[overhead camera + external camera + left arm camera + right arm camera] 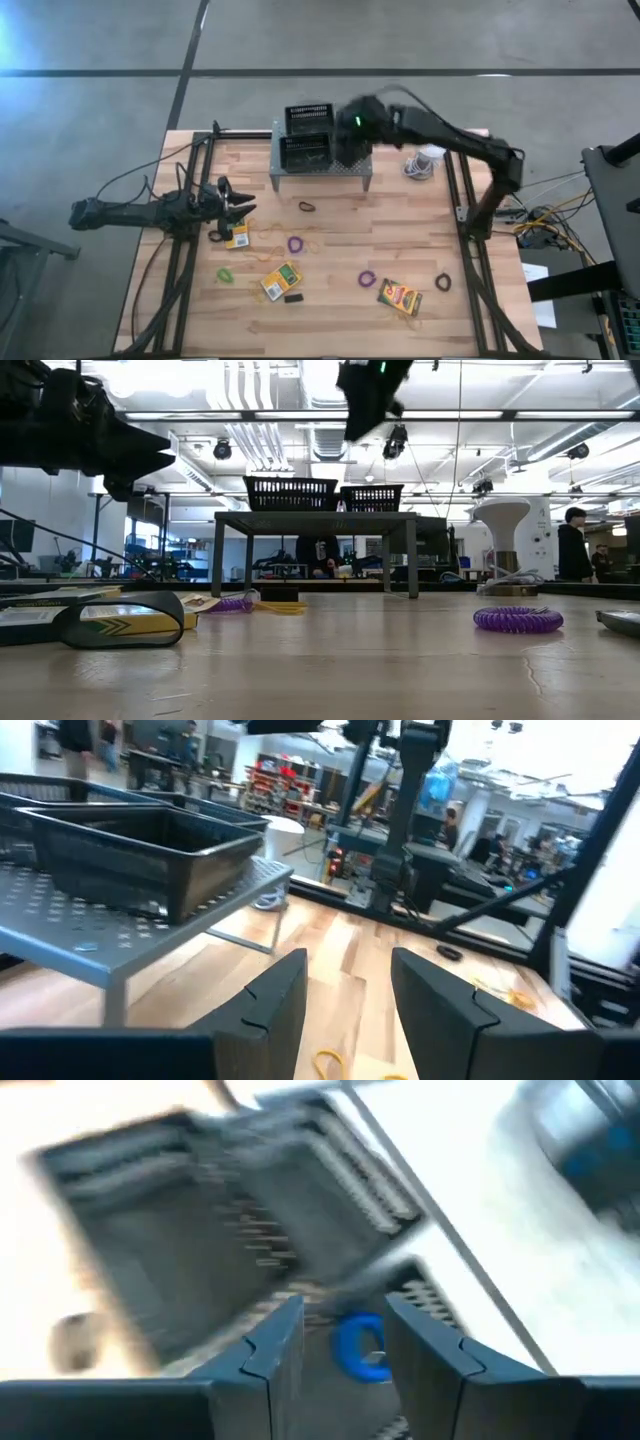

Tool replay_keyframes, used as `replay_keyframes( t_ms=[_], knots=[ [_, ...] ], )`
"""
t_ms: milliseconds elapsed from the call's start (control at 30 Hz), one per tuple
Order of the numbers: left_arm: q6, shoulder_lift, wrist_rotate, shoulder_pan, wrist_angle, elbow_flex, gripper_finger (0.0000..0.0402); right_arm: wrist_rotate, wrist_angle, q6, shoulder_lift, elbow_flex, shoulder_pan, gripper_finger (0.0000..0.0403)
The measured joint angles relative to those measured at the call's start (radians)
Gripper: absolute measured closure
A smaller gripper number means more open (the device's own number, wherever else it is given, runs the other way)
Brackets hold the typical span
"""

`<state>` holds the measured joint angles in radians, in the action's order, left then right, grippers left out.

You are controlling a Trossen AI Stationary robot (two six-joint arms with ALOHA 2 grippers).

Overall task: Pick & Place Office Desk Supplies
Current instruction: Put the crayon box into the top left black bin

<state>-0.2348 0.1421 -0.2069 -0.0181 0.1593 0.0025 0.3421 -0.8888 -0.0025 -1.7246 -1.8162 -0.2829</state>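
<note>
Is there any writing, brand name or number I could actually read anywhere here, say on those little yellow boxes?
None can be read.
Crayon box nearest the right arm: dark print on its face, too small to read.
Crayon box in the middle: print too small to read.
Crayon box by the left hand: too small to read.
Box lying at the table edge in the low view: only a chevron pattern shows, no legible words.

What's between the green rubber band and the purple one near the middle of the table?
In the high view, a yellow-orange crayon box lies between the green rubber band and the purple rubber band, with a tiny black block right beside it.
</note>
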Motion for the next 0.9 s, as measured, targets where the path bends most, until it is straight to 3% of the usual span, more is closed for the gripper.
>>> replay_keyframes(
  t_ms=[200,367,500,600,733,800,900],
  knots=[
    [0.019,0.013,0.095,-0.010,0.005,0.000,0.0267,0.028,0.242,0.076,0.186,0.334,0.321,0.0291],
    [0.016,0.043,0.099,-0.069,0.064,0.003,0.0284,0.178,0.393,0.173,0.290,0.589,0.600,0.0304],
    [-0.019,0.110,0.104,-0.144,0.123,0.083,0.0285,0.304,0.573,0.223,0.332,0.765,0.758,0.0313],
    [0.035,0.199,0.085,-0.197,0.114,0.165,0.0285,0.385,0.756,0.228,0.335,0.887,0.821,0.0320],
    [0.052,0.388,-0.015,-0.244,0.017,0.300,0.0285,0.419,0.986,0.229,0.329,1.011,0.830,0.0328],
    [0.031,0.496,-0.044,-0.258,-0.104,0.389,0.0285,0.419,1.080,0.232,0.325,1.058,0.828,0.0331],
    [-0.065,0.659,-0.060,-0.266,-0.416,0.560,0.0285,0.420,1.156,0.188,0.322,1.107,0.827,0.0335]
  ],
)
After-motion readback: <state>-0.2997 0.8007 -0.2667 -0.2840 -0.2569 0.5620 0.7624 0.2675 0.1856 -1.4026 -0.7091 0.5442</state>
